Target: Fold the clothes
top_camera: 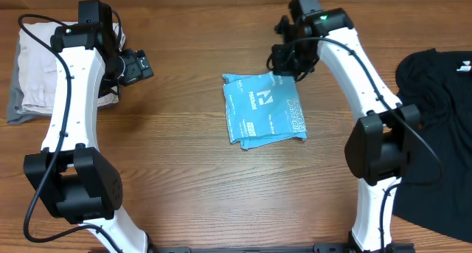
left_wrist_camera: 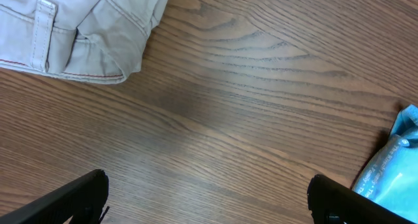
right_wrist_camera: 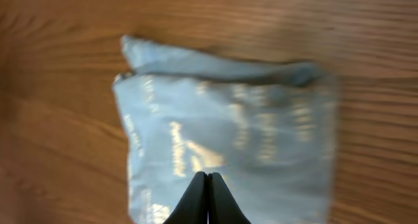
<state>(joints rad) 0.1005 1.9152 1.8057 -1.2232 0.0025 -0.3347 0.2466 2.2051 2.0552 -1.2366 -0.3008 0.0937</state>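
Note:
The light blue T-shirt (top_camera: 264, 108) lies folded into a small square at the middle of the table, lettering up. In the right wrist view it (right_wrist_camera: 228, 126) fills the middle of the frame, blurred. My right gripper (top_camera: 284, 65) hovers at the shirt's far right corner; its fingers (right_wrist_camera: 208, 178) are pressed together with nothing between them, above the shirt. My left gripper (top_camera: 140, 65) is at the far left, well clear of the shirt; its fingers (left_wrist_camera: 209, 198) are wide apart over bare wood. The shirt's edge shows at the right of the left wrist view (left_wrist_camera: 395, 165).
A folded beige garment (top_camera: 33, 83) lies at the far left edge and also shows in the left wrist view (left_wrist_camera: 78, 28). A black garment (top_camera: 435, 135) lies at the right edge, partly under the right arm's base.

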